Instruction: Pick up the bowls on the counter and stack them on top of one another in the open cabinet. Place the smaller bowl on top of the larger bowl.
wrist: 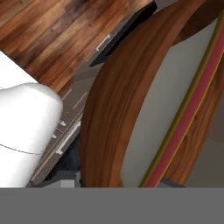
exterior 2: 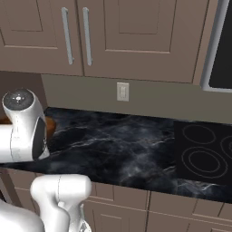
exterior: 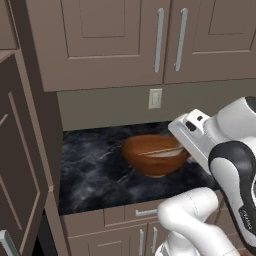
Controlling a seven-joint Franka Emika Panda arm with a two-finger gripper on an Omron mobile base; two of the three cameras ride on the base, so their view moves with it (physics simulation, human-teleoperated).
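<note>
The larger bowl (exterior: 150, 162), reddish-brown wood, is over the counter (exterior: 90, 170) with the smaller bowl (exterior: 164, 153) nested inside it, cream inside showing. My gripper (exterior: 185, 148) reaches in from the right and meets the bowls' right rim; its fingertips are hidden there, and it looks shut on the larger bowl's wall. Close up in the hand view, the larger bowl (wrist: 111, 109) curves around the smaller bowl (wrist: 162, 109). A brown sliver of the larger bowl (exterior 2: 50, 127) peeks out behind my arm in the right base view. The open cabinet's inside is out of view.
A tall taupe door (exterior: 20, 165) stands open at the left edge. Panelled wall cabinets (exterior: 115, 40) with silver bar handles hang above the counter. A wall socket (exterior: 155, 98) sits on the backsplash. A black cooktop (exterior 2: 204, 154) lies at the counter's right end, with drawers (exterior: 145, 212) below.
</note>
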